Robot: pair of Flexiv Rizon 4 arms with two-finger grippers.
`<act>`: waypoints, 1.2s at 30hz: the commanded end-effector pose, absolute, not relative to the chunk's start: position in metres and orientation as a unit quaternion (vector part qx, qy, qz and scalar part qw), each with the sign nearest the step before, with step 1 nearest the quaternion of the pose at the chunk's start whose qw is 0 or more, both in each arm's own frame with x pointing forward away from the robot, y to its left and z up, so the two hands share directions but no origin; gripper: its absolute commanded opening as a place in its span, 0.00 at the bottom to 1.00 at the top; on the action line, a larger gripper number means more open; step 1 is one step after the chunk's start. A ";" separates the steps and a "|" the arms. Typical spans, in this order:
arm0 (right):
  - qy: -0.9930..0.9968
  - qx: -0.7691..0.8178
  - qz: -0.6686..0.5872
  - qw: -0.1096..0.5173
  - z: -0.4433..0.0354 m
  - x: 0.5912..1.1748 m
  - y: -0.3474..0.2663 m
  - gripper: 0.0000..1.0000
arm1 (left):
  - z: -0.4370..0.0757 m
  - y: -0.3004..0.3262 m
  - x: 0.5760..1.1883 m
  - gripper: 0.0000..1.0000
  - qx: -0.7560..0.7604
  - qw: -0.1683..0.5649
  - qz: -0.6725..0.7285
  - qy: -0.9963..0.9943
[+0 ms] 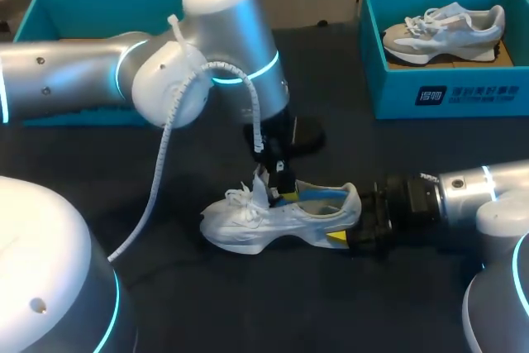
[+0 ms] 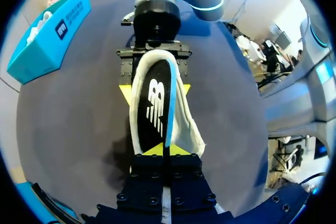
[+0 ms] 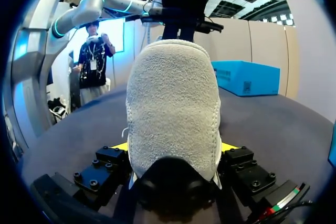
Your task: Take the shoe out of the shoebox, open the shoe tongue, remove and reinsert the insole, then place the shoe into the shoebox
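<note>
Right end effector (image 3: 173,149) is clenched on the heel of the white shoe (image 3: 173,93), one yellow tip pressed to each side. Shoe sits upright at mid-worktop (image 1: 182,295), toe pointing to my left, outside both boxes. Left end effector (image 2: 165,150) reaches down into the shoe opening, fingers drawn nearly together and pinching the front edge of the black insole (image 2: 155,103), whose blue rim shows. Teal shoebox (image 1: 397,93) at far right holds a second shoe (image 1: 446,29). Another teal box (image 1: 50,7) sits far left, behind the left arm (image 1: 83,72).
</note>
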State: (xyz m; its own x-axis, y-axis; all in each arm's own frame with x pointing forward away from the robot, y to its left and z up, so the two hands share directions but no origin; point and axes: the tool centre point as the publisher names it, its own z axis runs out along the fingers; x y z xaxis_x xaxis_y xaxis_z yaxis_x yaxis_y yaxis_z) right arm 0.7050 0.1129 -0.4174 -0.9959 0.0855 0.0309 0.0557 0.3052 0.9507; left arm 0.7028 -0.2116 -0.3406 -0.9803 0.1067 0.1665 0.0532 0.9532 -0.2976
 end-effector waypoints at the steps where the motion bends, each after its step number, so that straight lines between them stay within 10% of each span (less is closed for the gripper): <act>1: 0.809 0.044 0.587 0.013 -0.417 0.704 0.115 0.00 | -0.334 -0.209 0.688 0.00 -0.031 0.058 0.154 -0.986; 14: 0.809 0.044 0.587 0.013 -0.417 0.704 0.115 0.00 | -0.332 -0.211 0.691 0.00 0.002 0.039 0.161 -0.986; 25: 0.809 0.044 0.587 0.013 -0.417 0.704 0.115 0.00 | -0.314 -0.214 0.684 0.40 -0.010 0.013 0.170 -0.985; 36: 0.809 0.044 0.587 0.013 -0.417 0.704 0.115 0.00 | -0.307 -0.220 0.667 0.41 -0.026 -0.035 0.188 -0.981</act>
State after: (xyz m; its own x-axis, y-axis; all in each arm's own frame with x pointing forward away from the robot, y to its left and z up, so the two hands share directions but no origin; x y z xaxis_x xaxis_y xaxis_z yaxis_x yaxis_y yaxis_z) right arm 0.7044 0.1132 -0.4174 -0.9959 0.0851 0.0305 0.0551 0.3050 0.9508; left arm 0.6777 -0.2244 -0.3055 -0.9976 0.0559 -0.0402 0.0666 0.9311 -0.3586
